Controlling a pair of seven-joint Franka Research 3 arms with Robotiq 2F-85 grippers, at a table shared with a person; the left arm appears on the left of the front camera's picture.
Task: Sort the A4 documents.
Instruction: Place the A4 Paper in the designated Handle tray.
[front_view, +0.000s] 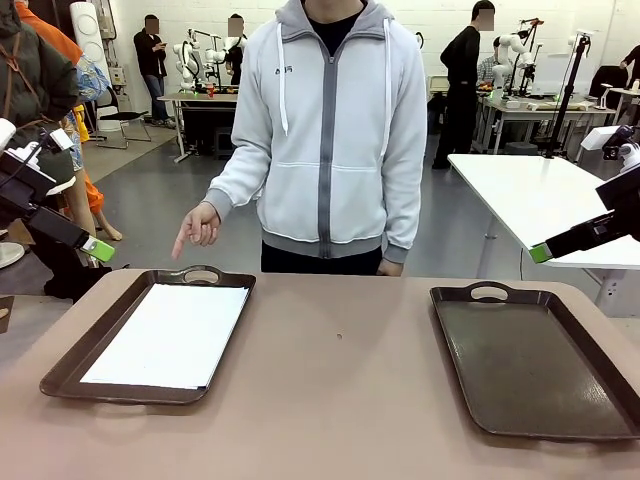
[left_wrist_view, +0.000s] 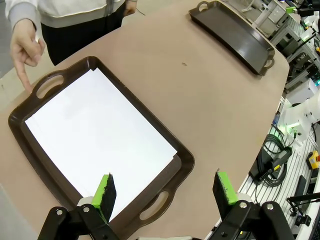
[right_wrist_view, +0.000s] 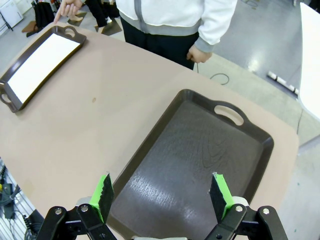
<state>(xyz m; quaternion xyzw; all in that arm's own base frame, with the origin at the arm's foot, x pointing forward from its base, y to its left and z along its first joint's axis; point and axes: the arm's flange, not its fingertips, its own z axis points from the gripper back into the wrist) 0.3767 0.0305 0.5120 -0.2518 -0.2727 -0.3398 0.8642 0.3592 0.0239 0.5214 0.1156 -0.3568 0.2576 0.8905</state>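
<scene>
White A4 documents (front_view: 170, 335) lie stacked in the left brown tray (front_view: 75, 358); they also show in the left wrist view (left_wrist_view: 97, 137) and far off in the right wrist view (right_wrist_view: 42, 60). My left gripper (left_wrist_view: 165, 190) hangs open above the near end of that tray, nothing between its fingers. In the front view its green-tipped finger (front_view: 97, 249) shows at the left edge, raised off the table. My right gripper (right_wrist_view: 162, 192) stands open high over the bare right tray (right_wrist_view: 200, 165); its green fingertip (front_view: 541, 252) shows at the front view's right.
A person in a grey hoodie stands at the far edge, one hand (front_view: 197, 228) pointing down at the left tray's far handle. The right tray (front_view: 535, 360) holds nothing. Bare brown tabletop (front_view: 340, 380) lies between the trays. A white table (front_view: 540, 200) stands behind on the right.
</scene>
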